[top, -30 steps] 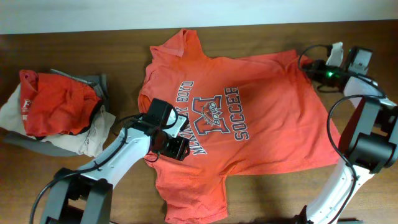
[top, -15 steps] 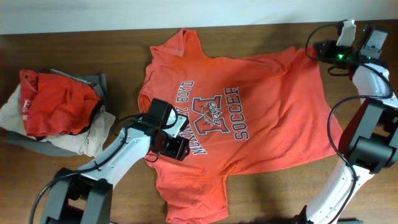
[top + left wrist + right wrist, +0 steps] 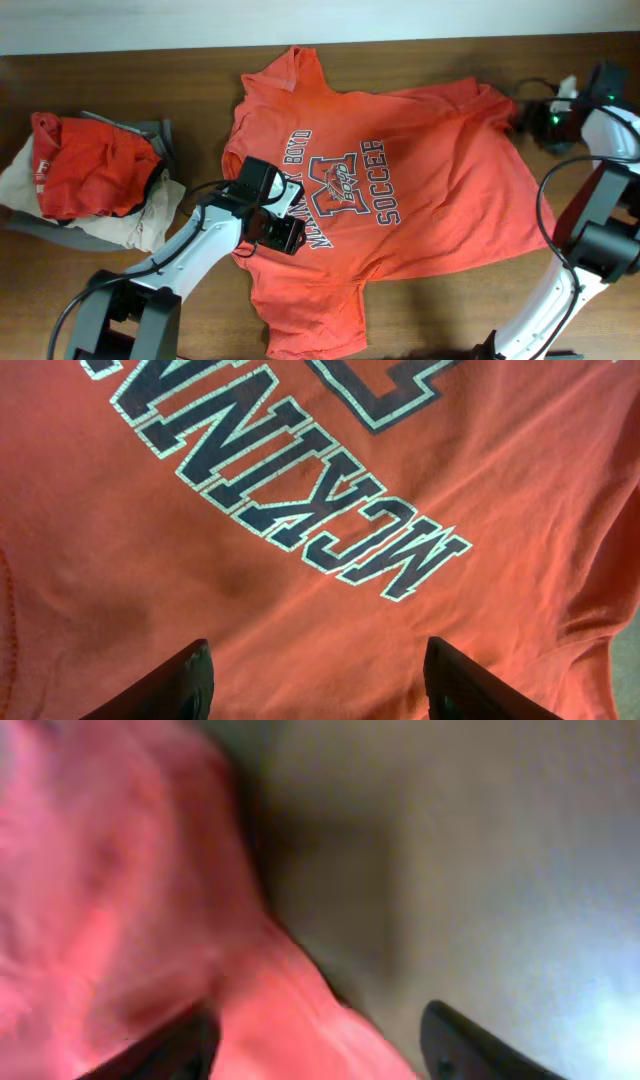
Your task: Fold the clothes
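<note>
The clothes, an orange-red T-shirt (image 3: 430, 200) with a navy-and-white soccer print, lie spread face up across the table. My left gripper (image 3: 283, 237) hovers open over the lower left of the print. In the left wrist view its dark fingertips (image 3: 190, 680) stand wide apart above the shirt (image 3: 120, 560), with nothing between them. My right gripper (image 3: 528, 115) is at the shirt's upper right corner. The right wrist view is blurred. There the gripper (image 3: 320, 1045) is open, and a fold of the shirt (image 3: 100, 870) reaches loosely between its fingers.
A pile of other garments lies at the left: a red one (image 3: 90, 165) on beige (image 3: 25, 180) and grey cloth. The brown wooden table (image 3: 120, 80) ends at a white wall along the back. Both arm bases stand at the front edge.
My right gripper swung up and out to the right with the shirt's upper right corner, came down and opened, letting it go. The left arm has not moved.
</note>
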You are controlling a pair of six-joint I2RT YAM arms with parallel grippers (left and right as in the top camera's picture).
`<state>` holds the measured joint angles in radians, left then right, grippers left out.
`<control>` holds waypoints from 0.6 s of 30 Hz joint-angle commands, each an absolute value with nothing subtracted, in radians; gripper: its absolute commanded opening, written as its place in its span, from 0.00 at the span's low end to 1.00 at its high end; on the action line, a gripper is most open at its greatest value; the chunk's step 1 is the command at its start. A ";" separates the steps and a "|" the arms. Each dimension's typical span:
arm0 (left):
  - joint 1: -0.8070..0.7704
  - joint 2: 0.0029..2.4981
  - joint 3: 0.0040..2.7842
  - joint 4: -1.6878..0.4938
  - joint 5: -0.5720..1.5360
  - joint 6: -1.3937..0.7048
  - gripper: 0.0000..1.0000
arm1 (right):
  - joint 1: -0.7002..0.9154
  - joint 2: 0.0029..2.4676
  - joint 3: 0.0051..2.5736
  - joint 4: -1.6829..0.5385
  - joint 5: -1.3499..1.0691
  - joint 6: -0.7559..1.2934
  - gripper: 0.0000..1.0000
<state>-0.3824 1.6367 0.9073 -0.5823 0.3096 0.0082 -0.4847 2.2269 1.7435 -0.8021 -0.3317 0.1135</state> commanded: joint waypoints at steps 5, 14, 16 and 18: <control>-0.384 1.644 0.939 -0.615 0.211 0.027 0.67 | -0.554 2.072 1.758 -1.093 -0.276 0.136 0.63; -0.364 1.644 0.986 -0.650 0.052 -0.019 0.70 | -0.611 1.953 1.712 -1.288 -0.149 0.177 0.73; -0.345 1.644 0.986 -0.630 0.052 -0.048 0.71 | -0.611 1.953 1.652 -1.249 -0.149 0.173 0.73; -0.324 1.646 0.986 -0.613 0.061 -0.056 0.71 | -0.609 1.953 1.581 -1.187 -0.165 0.160 0.73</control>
<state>-0.3614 1.6382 0.9653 -0.6357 0.0830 -0.0151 -0.6094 1.9327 1.6882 -1.2346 -0.1833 0.1619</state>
